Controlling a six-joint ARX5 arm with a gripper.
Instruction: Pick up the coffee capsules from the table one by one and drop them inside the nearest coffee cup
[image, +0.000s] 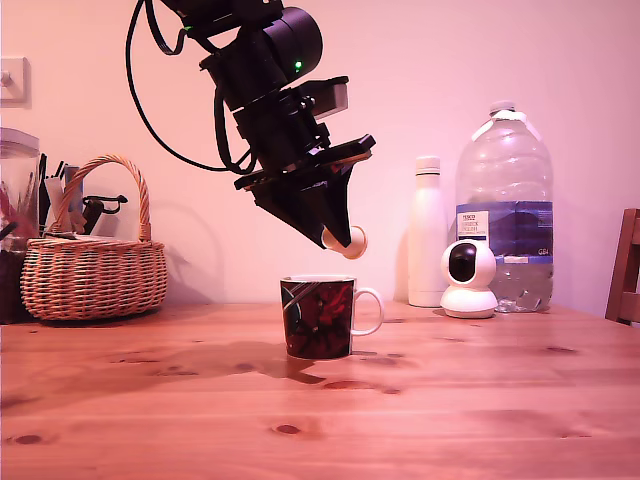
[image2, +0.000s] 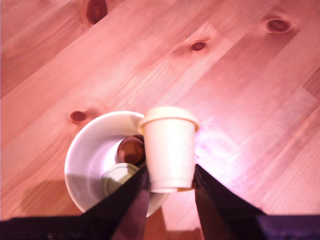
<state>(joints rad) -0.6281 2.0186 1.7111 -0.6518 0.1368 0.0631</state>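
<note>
Capsule over cup.
My gripper (image: 343, 240) grips the capsule (image2: 169, 149); cup (image: 318, 318) sits below, slightly toward the exterior view's left.

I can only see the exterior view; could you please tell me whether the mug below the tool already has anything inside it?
Observer: Yes. The wrist view looks down into the coffee cup and shows two capsules lying inside, a brown one and a pale one.
Operator: Does the tool grip the cream capsule squarely?
Observer: Its two fingers close on the narrow end; the wide rim points away from them.
Operator: Is it lined up with the opening?
Observer: Only partly. In the wrist view it overlaps the cup's rim, with bare table behind its other side.
</note>
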